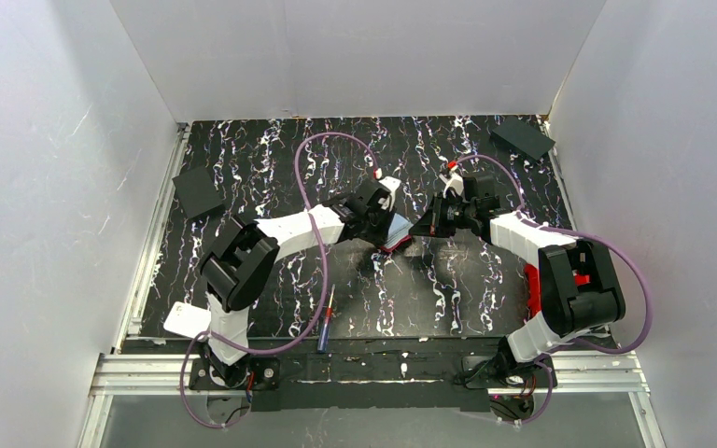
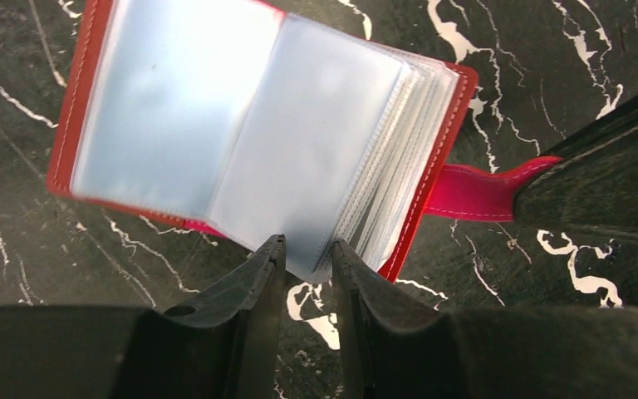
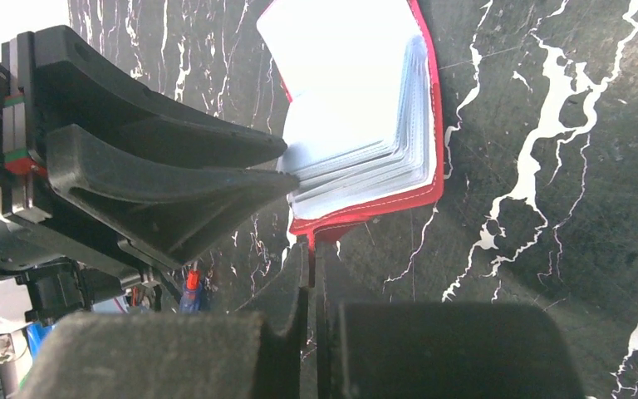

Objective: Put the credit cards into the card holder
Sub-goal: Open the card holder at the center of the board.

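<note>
The desk is a black slab veined with white, boxed in by plain white walls on three sides. Metal rails run down its left edge and along the bottom of the overhead view, where the two arms are bolted.

Near the middle of the desk, a little above centre in that view, lies the card holder. It is spread open between the two arms, red cover down. A thick fan of clear plastic sleeves stands up from its spine, and I cannot tell whether any of them has a card in it.

The left fingers come in from the left with only a narrow gap between them. Seen from the left wrist, the lower corner of one sleeve sits in that gap, but I cannot tell whether they actually pinch it. The right fingers are all but together, down to a thin slit, and they clamp the holder's red closing strap, which runs out from the cover's right edge.

A pale card lies flat at the lower left, beside the left arm's base and well apart from the holder. One black flat square sits at the left of the desk and another in the upper right corner. A screwdriver with a blue and red handle lies near the bottom edge between the arms. A purple cable loops over the left arm.
</note>
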`<state>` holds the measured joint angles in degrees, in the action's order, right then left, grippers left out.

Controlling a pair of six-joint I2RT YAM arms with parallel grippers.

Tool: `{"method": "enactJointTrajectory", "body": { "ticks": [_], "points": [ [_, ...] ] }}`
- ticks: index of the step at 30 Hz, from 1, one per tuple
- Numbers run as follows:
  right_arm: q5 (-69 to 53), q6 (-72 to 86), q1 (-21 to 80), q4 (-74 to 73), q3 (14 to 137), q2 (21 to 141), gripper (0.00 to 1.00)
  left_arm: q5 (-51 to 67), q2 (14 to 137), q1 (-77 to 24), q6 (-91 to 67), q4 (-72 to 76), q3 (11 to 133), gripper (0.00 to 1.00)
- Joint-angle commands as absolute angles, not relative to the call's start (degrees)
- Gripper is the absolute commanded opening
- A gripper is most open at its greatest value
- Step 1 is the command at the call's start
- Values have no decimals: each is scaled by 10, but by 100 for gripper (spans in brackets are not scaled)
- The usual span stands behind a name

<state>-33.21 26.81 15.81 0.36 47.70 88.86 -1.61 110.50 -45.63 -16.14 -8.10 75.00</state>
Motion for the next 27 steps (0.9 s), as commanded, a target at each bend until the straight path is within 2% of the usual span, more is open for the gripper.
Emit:
{"method": "enactJointTrajectory", "body": {
  "ticks": [1, 12, 20, 27],
  "points": [
    [-348, 264, 156, 15, 490, 868, 1, -50, 1062, -441, -160, -91, 726, 25],
    [-365, 254, 156, 1, 493, 865, 1, -28, 1069, -427, -168, -109, 767, 32],
    [-373, 239, 156, -24, 495, 866, 1, -9, 1079, -421, -175, -108, 783, 32],
    [-379, 226, 156, -47, 510, 864, 1, -8, 1109, -413, -178, -135, 828, 37]
  ]
}}
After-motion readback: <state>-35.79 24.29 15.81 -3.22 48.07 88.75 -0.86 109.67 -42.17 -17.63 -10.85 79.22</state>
